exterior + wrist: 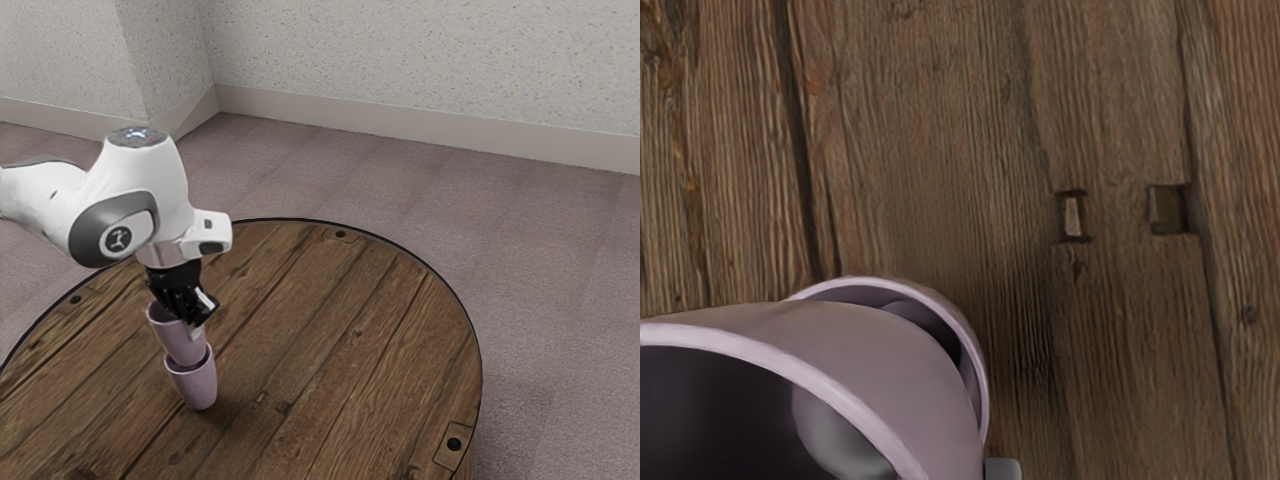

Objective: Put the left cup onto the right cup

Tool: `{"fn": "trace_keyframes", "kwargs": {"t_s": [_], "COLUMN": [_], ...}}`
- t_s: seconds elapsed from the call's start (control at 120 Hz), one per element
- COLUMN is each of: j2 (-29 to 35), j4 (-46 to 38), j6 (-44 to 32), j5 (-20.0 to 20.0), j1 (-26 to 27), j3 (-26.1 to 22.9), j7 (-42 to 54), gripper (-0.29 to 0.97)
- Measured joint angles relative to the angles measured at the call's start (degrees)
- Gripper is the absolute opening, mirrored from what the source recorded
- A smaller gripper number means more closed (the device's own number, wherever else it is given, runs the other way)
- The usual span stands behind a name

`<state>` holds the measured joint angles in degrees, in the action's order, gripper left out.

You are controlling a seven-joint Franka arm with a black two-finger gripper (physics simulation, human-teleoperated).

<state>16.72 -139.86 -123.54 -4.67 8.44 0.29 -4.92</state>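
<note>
Upper cup pinched at the rim and seated in the lower cup.

The gripper is seen closed on the rim wall of the upper cup, which hangs directly beneath the fingers and is slightly tilted. Its base is set inside the mouth of the lower cup, which stands upright on the round wooden table, toward the exterior view's left. In the wrist view, the lower cup's rim is seen just past the held cup's wall.
</note>
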Motion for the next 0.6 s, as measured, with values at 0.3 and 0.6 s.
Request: {"fn": "trace_keyframes", "kwargs": {"t_s": [0.3, 0.6], "j2": [-2.6, -4.3], "j4": [0.0, -0.5], "j6": [-2.3, -3.2], "j5": [-0.1, 0.3], "j1": [0.0, 0.0], "j3": [0.0, 0.0], "j7": [-0.7, -1.2], "gripper": [-0.1, -0.01]}}
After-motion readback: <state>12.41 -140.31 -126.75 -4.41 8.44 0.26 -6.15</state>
